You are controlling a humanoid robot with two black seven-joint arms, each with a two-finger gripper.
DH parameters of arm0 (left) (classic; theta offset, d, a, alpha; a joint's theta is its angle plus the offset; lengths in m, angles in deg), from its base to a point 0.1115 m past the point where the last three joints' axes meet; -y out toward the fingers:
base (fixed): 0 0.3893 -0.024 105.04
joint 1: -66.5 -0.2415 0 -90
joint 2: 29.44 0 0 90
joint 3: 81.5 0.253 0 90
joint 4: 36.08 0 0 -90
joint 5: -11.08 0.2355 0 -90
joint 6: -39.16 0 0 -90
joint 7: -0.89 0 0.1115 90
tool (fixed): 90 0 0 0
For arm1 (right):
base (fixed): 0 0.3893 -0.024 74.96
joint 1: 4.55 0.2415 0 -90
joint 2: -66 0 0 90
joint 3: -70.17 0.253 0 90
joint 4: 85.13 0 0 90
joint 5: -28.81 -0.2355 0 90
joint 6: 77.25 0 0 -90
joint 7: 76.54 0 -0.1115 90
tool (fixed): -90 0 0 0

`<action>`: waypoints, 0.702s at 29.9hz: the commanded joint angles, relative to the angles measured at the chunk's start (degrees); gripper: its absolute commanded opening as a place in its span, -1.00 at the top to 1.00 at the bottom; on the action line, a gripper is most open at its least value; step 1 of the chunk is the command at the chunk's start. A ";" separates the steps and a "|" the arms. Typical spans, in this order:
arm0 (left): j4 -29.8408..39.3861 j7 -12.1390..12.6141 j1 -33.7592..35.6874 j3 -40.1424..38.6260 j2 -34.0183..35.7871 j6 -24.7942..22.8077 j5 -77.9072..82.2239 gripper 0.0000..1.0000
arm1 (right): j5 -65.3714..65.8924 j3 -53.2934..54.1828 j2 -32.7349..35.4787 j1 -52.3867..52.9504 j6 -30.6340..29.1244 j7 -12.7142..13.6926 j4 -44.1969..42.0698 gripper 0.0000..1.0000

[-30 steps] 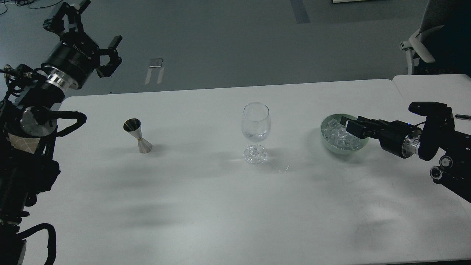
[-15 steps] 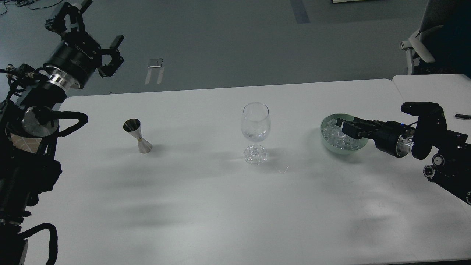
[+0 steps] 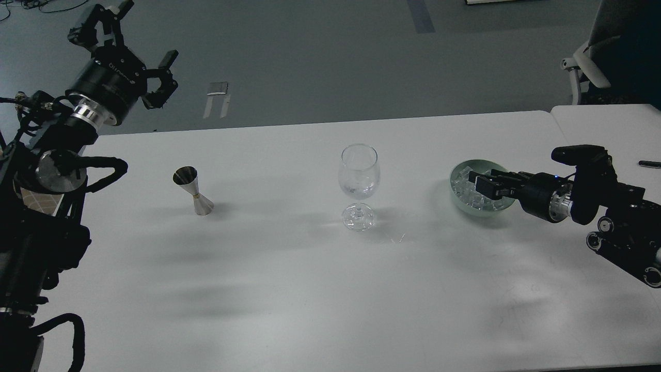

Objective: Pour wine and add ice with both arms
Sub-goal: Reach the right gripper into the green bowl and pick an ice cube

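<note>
A clear stemmed wine glass (image 3: 359,178) stands upright at the middle of the white table (image 3: 289,289). A steel jigger (image 3: 193,191) stands to its left. A pale green bowl (image 3: 461,202) to the right of the glass holds several ice lumps (image 3: 463,189). My right gripper (image 3: 485,185) reaches in from the right and is over the bowl, just above the ice. Its fingers are dark and cannot be told apart. My left gripper (image 3: 147,33) is open and empty, raised high beyond the table's far left corner.
A second white table (image 3: 604,124) adjoins on the right, with a small dark object (image 3: 649,164) on it. An office chair (image 3: 588,67) stands behind it. A small grey item (image 3: 217,95) lies on the floor past the far edge.
My right gripper has moved left and lower towards the bowl of ice. My left gripper has shifted slightly right. The glass and jigger have not moved.
</note>
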 commanded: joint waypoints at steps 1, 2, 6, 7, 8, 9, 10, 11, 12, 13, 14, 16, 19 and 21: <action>-0.01 -0.02 -0.09 0.04 -0.29 -0.02 -0.04 -0.96 | 1.40 -0.41 -0.56 0.00 0.00 0.03 -1.00 -0.11; -0.01 -0.02 -0.09 0.04 -0.37 -0.02 -0.04 -0.96 | 1.40 -0.41 -0.56 0.00 0.00 0.03 -1.00 -0.08; -0.01 -0.02 -0.09 0.04 -0.46 -0.11 -0.04 -0.96 | 1.40 -0.50 -1.00 0.17 0.00 0.03 -1.09 -0.03; -0.01 -0.02 -0.09 0.04 -0.46 -0.11 -0.04 -0.96 | 1.40 -0.50 -1.09 0.17 0.00 0.12 -1.09 -0.03; -0.01 -0.02 -0.09 0.04 -0.46 -0.11 -0.12 -0.96 | 1.40 -0.50 -1.26 0.17 0.00 0.12 -1.09 -0.03; -0.01 -0.02 -0.09 0.04 -0.46 -0.11 -0.12 -0.96 | 1.49 -0.50 -1.44 0.17 0.00 0.12 -1.17 -0.03; -0.01 -0.02 -0.09 0.04 -0.46 -0.19 -0.12 -0.96 | 1.40 -0.59 -1.61 0.17 0.00 0.12 -1.17 -0.02; -0.01 -0.02 -0.09 -0.05 -0.46 -0.19 -0.12 -0.96 | 1.40 -0.50 -1.70 0.17 0.00 0.12 -1.17 0.00; -0.01 -0.02 -0.09 0.04 -0.46 -0.11 -0.12 -0.96 | 1.49 -0.59 -1.79 0.26 0.00 0.21 -1.17 0.00; -0.01 -0.02 -0.09 0.04 -0.46 -0.19 -0.12 -0.96 | 1.40 -0.59 -1.79 0.35 0.00 0.30 -1.26 0.00; -0.01 -0.02 -0.09 0.04 -0.46 -0.19 -0.12 -0.96 | 1.49 -0.68 -1.79 0.43 0.00 0.30 -1.26 0.00; -0.01 -0.02 -0.09 0.04 -0.46 -0.19 -0.21 -0.96 | 1.49 -0.77 -1.88 0.44 0.00 0.30 -1.26 0.00; -0.10 -0.02 -0.09 0.04 -0.46 -0.28 -0.21 -0.96 | 1.40 -0.85 -2.05 0.52 0.00 0.39 -1.96 0.01; -0.10 -0.02 -0.09 0.04 -0.55 -0.28 -0.21 -0.96 | 1.49 -0.85 -2.58 0.52 0.00 0.39 -2.40 0.02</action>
